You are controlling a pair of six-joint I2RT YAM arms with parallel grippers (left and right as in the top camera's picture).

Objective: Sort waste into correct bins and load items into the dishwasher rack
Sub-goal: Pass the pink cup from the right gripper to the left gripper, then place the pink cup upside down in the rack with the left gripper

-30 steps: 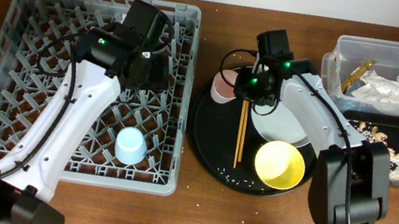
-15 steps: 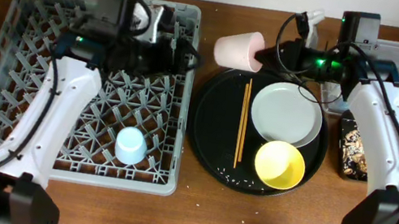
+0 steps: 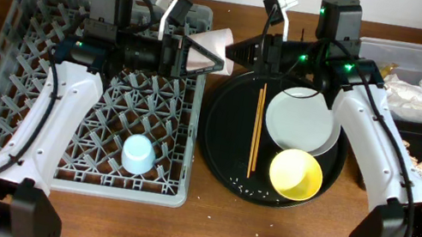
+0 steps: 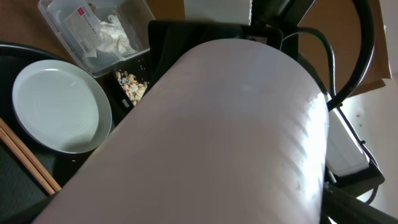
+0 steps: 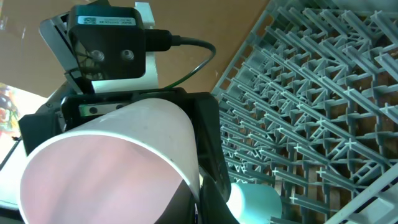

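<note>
Blocking most of the left wrist view, the cup (image 4: 205, 124) lies sideways at upper centre overhead, by the rack's (image 3: 78, 180) right edge, between the left gripper's open fingers. The right gripper (image 3: 236, 51) meets its right end; whether it grips is unclear.

Bright, even light; pink cup (image 4: 217, 124) seemingly blurred.

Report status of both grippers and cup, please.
Left gripper open around pink cup, above rack edge. Right gripper at its rim, grip unclear. Nothing blocking.
</note>
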